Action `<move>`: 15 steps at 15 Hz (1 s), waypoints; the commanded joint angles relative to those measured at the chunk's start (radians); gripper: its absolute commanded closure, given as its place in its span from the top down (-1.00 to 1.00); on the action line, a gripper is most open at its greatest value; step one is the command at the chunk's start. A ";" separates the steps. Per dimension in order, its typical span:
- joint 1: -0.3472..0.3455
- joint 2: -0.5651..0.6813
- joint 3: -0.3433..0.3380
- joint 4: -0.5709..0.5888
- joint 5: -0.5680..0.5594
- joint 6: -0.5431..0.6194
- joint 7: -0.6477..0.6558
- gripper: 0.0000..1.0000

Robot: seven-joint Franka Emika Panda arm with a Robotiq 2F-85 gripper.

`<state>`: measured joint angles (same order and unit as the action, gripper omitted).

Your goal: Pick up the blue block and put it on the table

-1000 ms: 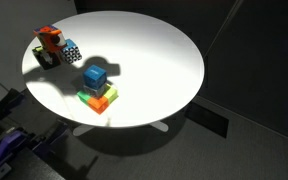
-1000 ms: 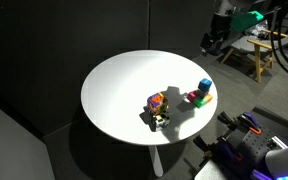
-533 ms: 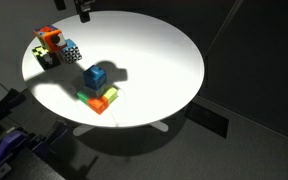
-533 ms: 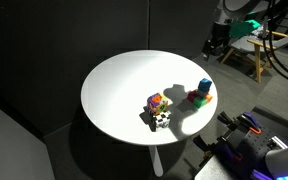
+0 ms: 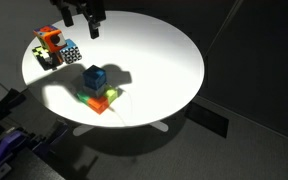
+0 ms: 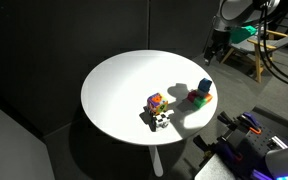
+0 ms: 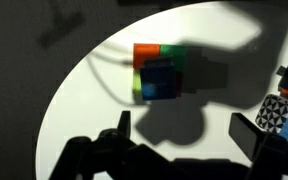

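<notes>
Mid-frame in the wrist view, the solid blue block (image 7: 160,80) tops a grey block above green and orange blocks (image 7: 147,54); the gripper (image 7: 184,138) gapes wide, empty.

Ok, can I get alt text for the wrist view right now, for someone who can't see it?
Seen from above, the blue block sits on a grey block above an orange block and a green block on the white table, partly in shadow. The open gripper frames the bottom of the picture, and a black-and-white patterned block shows at the right edge.
</notes>
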<state>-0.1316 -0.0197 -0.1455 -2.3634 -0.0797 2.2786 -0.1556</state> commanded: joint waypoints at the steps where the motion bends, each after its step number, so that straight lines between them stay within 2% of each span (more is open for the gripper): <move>1: -0.002 0.000 0.002 0.001 0.000 -0.002 -0.001 1.00; 4: -0.002 -0.001 0.002 -0.002 0.004 0.005 -0.009 1.00; 15: -0.007 0.082 0.002 -0.040 0.017 0.158 -0.022 1.00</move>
<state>-0.1306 0.0468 -0.1454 -2.3912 -0.0769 2.3978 -0.1567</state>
